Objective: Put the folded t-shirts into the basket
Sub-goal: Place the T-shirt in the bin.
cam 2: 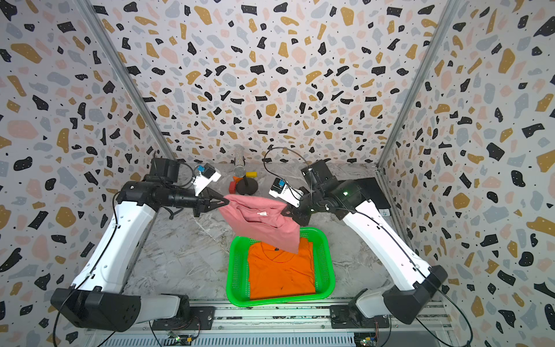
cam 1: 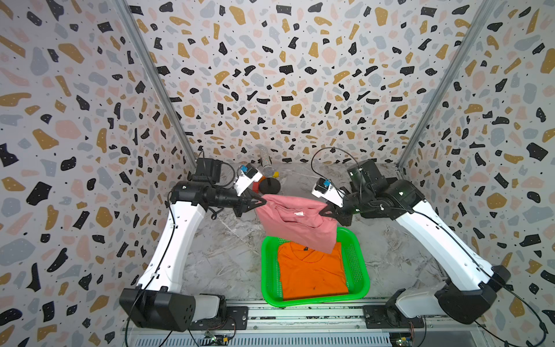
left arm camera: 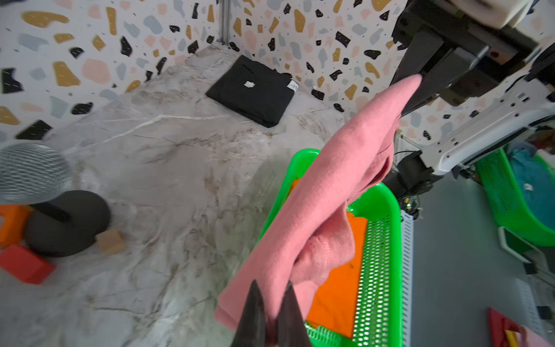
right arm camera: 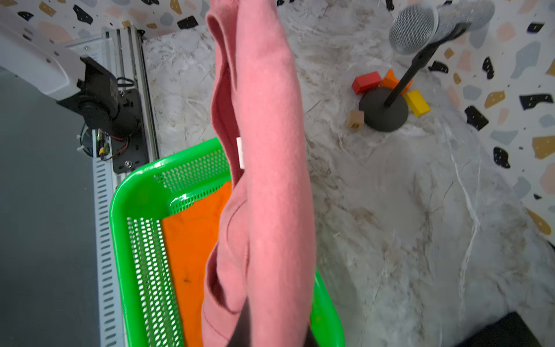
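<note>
While left gripper [cam 1: 263,202] and right gripper [cam 1: 323,212] each pinch upper corner of pink shirt [cam 1: 295,223], it hangs over far end of basket [cam 1: 356,264], not yet inside. Orange shirt [cam 1: 312,270] lies flat in basket: done. Black shirt [left arm camera: 252,90] waits far right on desk [cam 1: 228,255]. One placed, two left.

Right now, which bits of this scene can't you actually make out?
- Basket floor: mostly covered by orange t-shirt, every view.
- Right gripper fingertips: right wrist view, buried under pink t-shirt.
- Label print: too small everywhere.
- Microphone: left wrist view, blurred, edge-cropped.
</note>
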Available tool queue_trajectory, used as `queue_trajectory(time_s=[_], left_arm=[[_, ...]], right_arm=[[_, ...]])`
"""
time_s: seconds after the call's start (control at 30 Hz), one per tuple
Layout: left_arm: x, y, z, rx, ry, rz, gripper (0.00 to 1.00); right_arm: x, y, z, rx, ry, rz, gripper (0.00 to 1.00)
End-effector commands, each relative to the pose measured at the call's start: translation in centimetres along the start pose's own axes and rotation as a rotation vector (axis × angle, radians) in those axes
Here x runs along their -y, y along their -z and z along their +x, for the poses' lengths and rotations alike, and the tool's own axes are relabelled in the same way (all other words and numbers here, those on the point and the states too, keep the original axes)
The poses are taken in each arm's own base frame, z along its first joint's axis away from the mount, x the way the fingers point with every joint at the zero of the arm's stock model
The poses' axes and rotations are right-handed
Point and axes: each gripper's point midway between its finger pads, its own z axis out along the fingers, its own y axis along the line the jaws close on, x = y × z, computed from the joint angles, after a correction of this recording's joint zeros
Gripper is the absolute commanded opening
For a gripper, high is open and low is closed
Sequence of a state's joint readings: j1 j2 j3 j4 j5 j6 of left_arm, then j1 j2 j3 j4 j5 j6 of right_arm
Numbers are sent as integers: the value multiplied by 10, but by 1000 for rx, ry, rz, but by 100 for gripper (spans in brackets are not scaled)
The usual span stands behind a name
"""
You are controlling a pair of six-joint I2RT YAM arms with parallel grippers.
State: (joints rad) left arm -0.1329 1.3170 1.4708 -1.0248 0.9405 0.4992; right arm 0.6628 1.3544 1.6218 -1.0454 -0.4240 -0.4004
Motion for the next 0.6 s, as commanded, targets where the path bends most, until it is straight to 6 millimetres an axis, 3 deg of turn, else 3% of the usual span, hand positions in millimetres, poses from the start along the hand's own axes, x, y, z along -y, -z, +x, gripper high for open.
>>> queue_trajectory(time_s=[0.0,0.1,0.33,0.57], left_arm=[[9,-21,-1,0,98,42,0],[35,-40,9,-54,104,125,0],[65,-59,59,-180,221,218,0],[97,-63,80,-246,283,256,0]], right_arm=[[-20,18,43,-108,-60,5,0],[-38,29,65,-125,-86,-15,0],[-69,39,109,-229,-70,-87,0],[-74,41,123,-280,-7,-113,0]])
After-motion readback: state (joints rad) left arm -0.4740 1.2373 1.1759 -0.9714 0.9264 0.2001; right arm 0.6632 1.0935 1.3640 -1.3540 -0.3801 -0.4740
